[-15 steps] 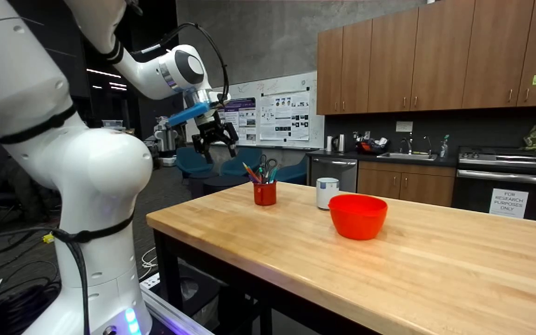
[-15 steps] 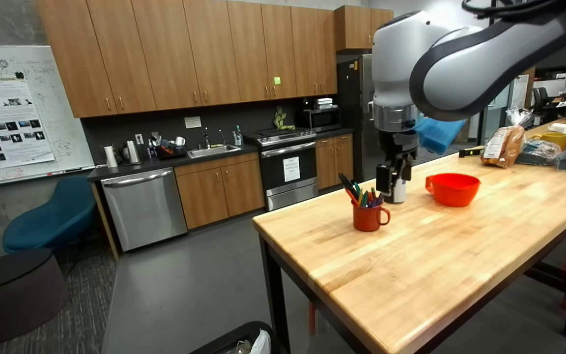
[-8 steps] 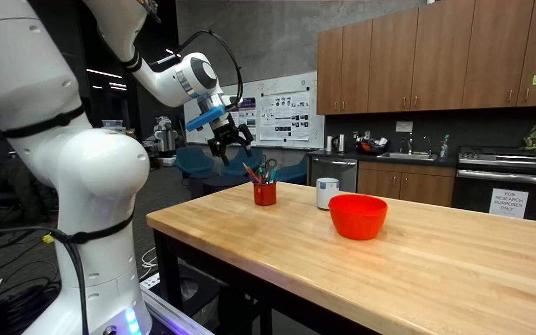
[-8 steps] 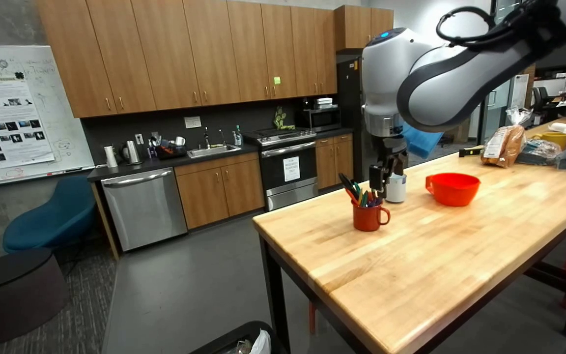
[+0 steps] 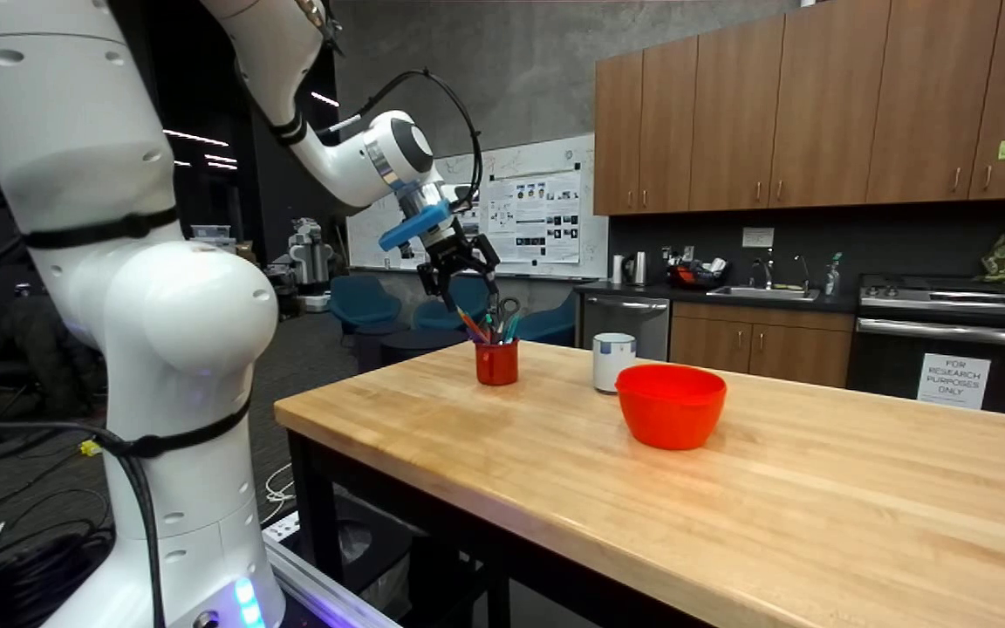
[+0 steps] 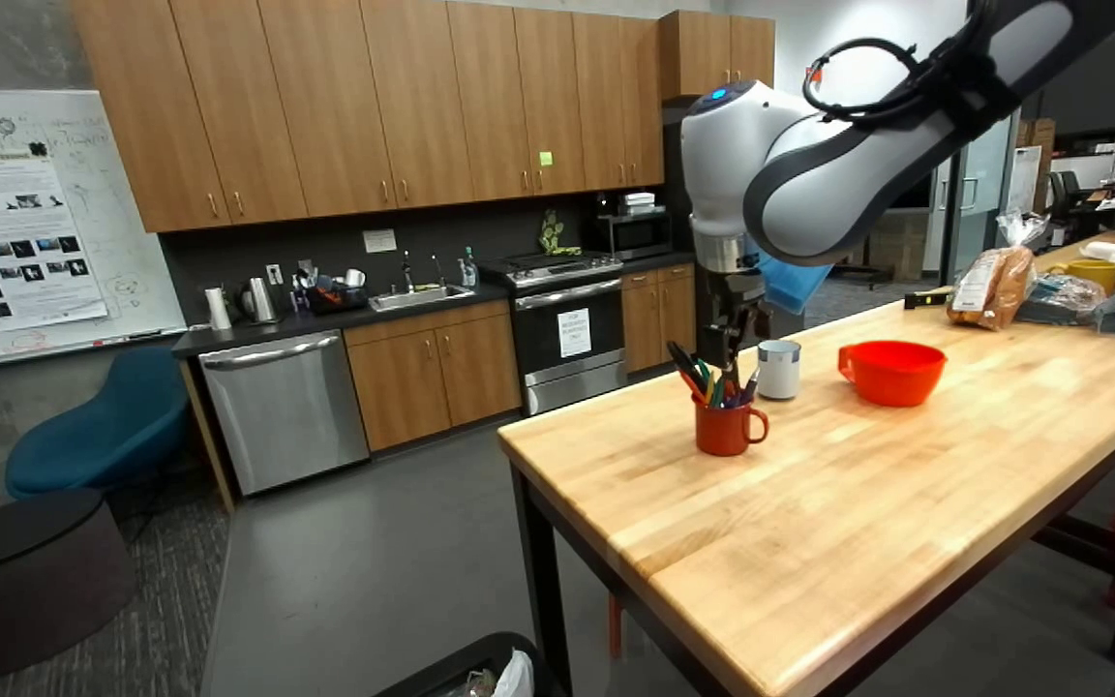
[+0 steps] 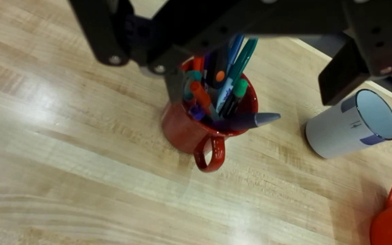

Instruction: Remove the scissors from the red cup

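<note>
The red cup [image 5: 497, 366] stands upright on the wooden table and holds several pens and markers. It also shows in an exterior view [image 6: 724, 430] and in the wrist view [image 7: 185, 132]. The scissors [image 5: 508, 307] stand in the cup, dark handle loops up above the rim. In the wrist view a dark piece with an orange dot may be part of them; the rest is hidden behind the gripper. My gripper [image 7: 259, 81] is open and empty, its fingers wide apart. In an exterior view the gripper [image 5: 471, 293] is just above the cup, close to the pen tops and scissors handles.
A white mug [image 5: 614, 361] stands beside the cup. A wide red bowl [image 5: 672, 410] with a handle is beyond it. A bread bag [image 6: 993, 288] and other bags lie farther along the wooden table [image 6: 809, 523]. The cup is near the table's end.
My open gripper has moved down and over toward the red cup, rightward in an exterior view and leftward in the opposite-facing view. The cup and its contents have not moved.
</note>
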